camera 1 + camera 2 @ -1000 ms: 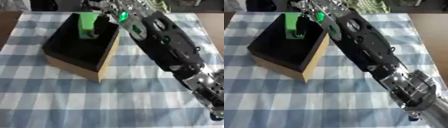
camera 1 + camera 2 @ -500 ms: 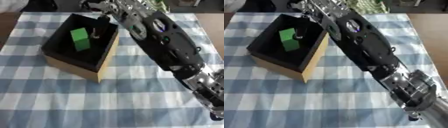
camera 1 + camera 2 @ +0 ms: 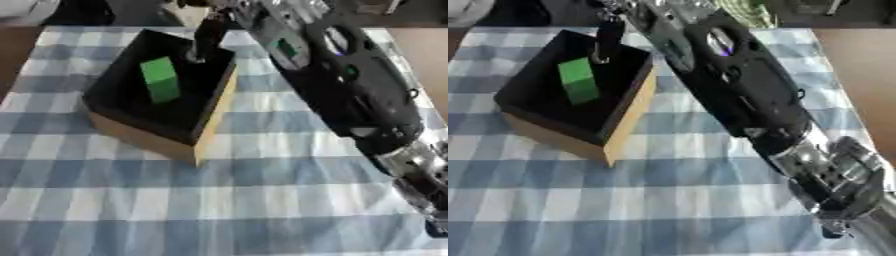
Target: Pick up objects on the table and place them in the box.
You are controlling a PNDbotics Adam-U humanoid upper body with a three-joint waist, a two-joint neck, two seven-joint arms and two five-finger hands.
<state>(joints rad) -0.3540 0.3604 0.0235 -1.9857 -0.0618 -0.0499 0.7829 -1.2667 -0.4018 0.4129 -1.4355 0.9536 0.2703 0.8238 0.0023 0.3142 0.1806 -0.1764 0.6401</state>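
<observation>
Block dropped in box, right robot hand empty

Green block (image 3: pixel 160 79) now lies inside the box (image 3: pixel 215 114), on the dark floor, leaning a bit, apart from the walls. A sec ago it was up at the box's far rim in my right robot hand (image 3: pixel 208 36); half a sec ago it was already down inside. So I judge the release done and this item placed.

Right robot hand hangs over the box's far corner, fingers (image 3: pixel 607 42) pointing down, relaxed, nothing between them, not touching the block. Can't tell if a fingertip grazes the rim.

Left robot hand not in view. No other objs visible on the checked tabletop (image 3: pixel 262 210), so maybe task finished.
</observation>
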